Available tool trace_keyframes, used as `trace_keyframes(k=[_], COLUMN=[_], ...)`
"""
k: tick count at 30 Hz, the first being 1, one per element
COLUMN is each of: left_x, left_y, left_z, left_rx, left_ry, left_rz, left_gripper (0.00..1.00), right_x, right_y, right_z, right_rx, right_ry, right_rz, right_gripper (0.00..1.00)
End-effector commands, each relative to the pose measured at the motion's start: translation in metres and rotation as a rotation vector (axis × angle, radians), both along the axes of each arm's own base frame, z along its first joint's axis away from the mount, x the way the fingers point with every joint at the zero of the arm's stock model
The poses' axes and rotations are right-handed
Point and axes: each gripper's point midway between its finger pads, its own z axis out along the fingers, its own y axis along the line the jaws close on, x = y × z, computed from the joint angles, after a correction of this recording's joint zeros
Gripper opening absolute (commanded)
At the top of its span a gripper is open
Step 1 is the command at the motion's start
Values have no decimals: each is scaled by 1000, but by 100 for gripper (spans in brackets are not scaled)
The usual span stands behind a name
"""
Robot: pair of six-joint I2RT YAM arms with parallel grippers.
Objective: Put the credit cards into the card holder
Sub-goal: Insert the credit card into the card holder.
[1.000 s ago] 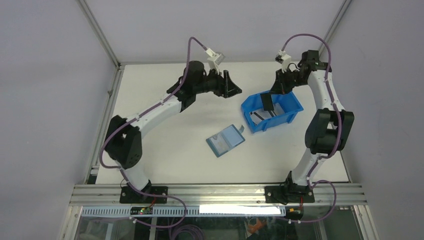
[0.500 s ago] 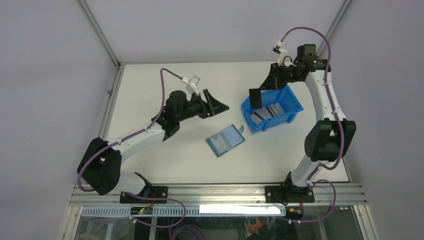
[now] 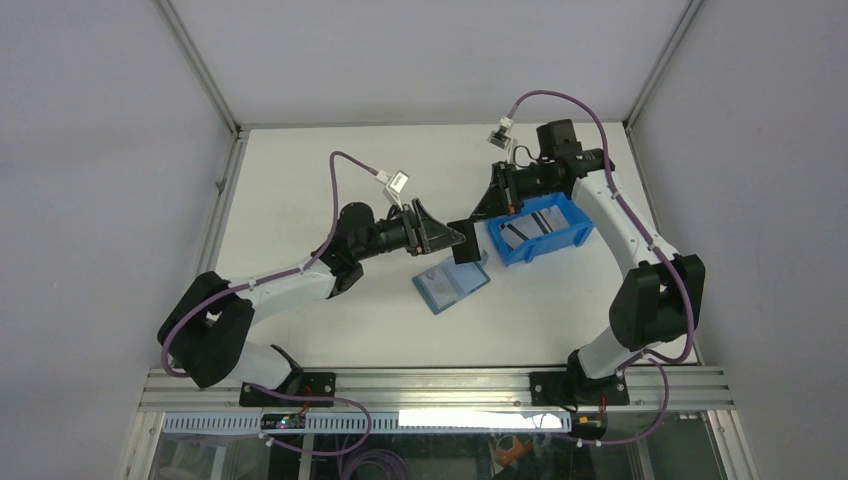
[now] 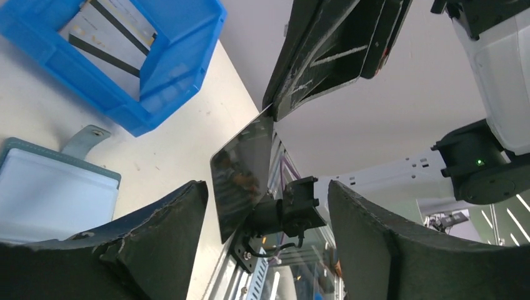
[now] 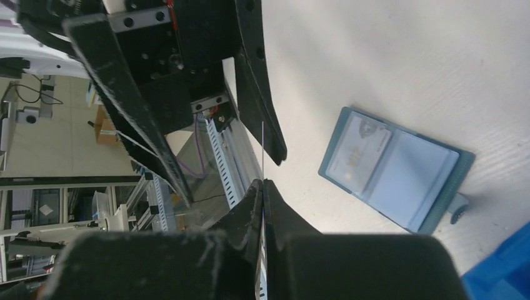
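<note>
Glossy and dark on its visible face, one thin, stiff credit card point(image 4: 240, 169) hung pinched in the clenched right gripper point(image 5: 262, 187), between the spread, empty fingers of the left gripper point(image 4: 265, 187). A handover seemed in hand; next, the left jaws would need to close squarely on the card's free edge. The flat teal card holder point(image 3: 452, 283) lay open just near of it, perhaps already holding one card. More striped grey cards point(image 4: 87, 34) lay in the blue plastic bin point(image 4: 169, 69) to the right.

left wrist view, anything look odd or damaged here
Nothing is spilled or askew. A credit card hangs in mid-air, pinched by the right pincer between the jaws of the open left pincer, which looks like a handover, not a fault. The left fingers look chipped and ragged along their edges.
</note>
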Motion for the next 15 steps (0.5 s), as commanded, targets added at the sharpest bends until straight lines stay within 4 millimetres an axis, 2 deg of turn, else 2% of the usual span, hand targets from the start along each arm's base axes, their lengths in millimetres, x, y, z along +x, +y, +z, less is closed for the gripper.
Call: trace_keyframes(k=[1,4,7,9,11,14,15], left_x=[-12,-16,-20,-21,-21,-19,-16], left_y=[-8,-13,-16,-18,-18,-11,-7], left_z=[17,22,30,34,37,44,48], left_rx=[-84,-119,-160,-179,-193,-207,-214], left_ry=[-53,-48,-51,-49,-54,-84,-100], left_rz=[-67,-107,-144,-163,-163,-113,-75], left_gripper=[67,53,18,0,0,0,0], right_x=[-6,-10,-13,-14,-16,-17,-19], right_y=[11,16,17,18,17,14,13], right_z=[38,39,40,40,40,39,38], right_rx=[118,129,133,135,134,113,106], right_ry=[-73,-70,-73,-75,-83,-103,-117], right_rz=[36,59,69,75,77,60,59], right_gripper=[0,0,0,0,0,35,44])
